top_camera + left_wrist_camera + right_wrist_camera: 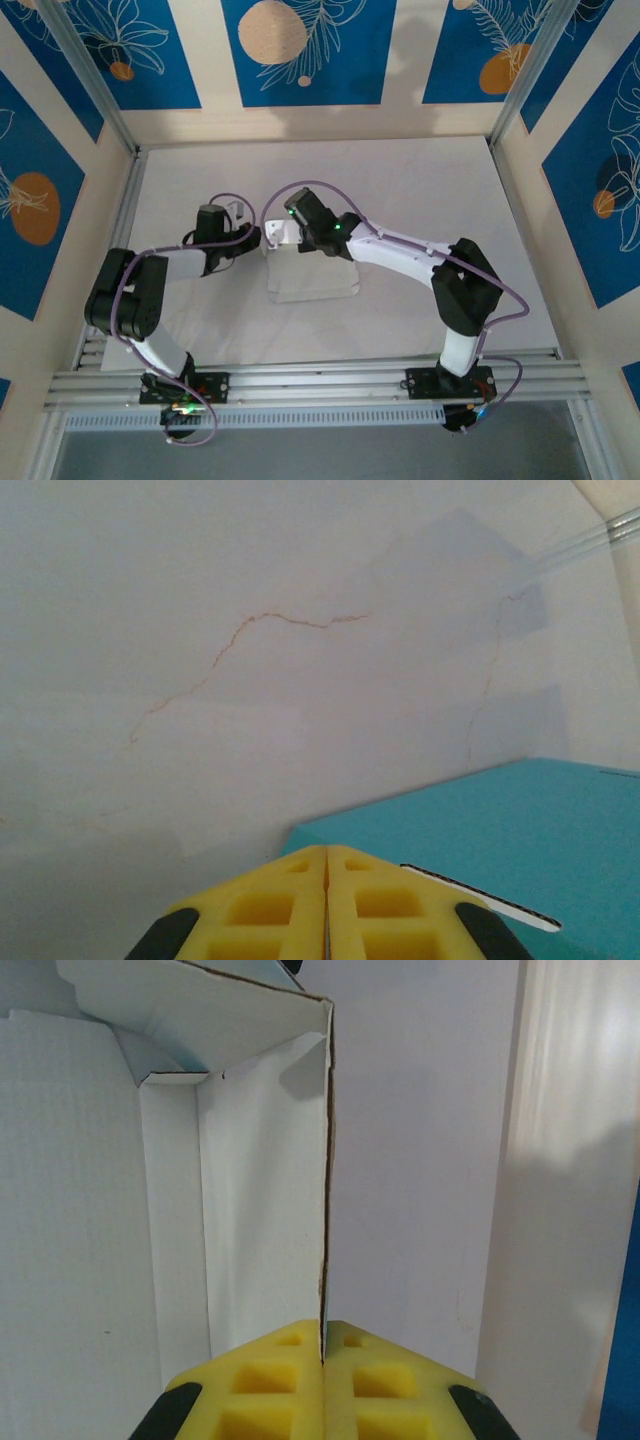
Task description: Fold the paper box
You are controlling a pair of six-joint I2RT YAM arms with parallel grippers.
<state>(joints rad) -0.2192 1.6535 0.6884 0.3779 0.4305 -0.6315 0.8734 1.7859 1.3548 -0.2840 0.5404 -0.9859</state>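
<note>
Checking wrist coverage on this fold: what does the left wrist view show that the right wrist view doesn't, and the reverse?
Left wrist: the box's light-blue outer face, lying just beyond the left end effector, which is shut on nothing. Thin brownish lines cross the table.
Right wrist: the box's white inside. An upright wall has its edge pinched in the shut right end effector, and a flap is folded over at the top.
Both: a closed yellow end effector, the box and the white table.

This is looking like a robotics lab cell: aluminium rails (320, 378) are framing a white tabletop (430, 190), and blue leaf-print panels (345, 70) are walling it in.
</note>
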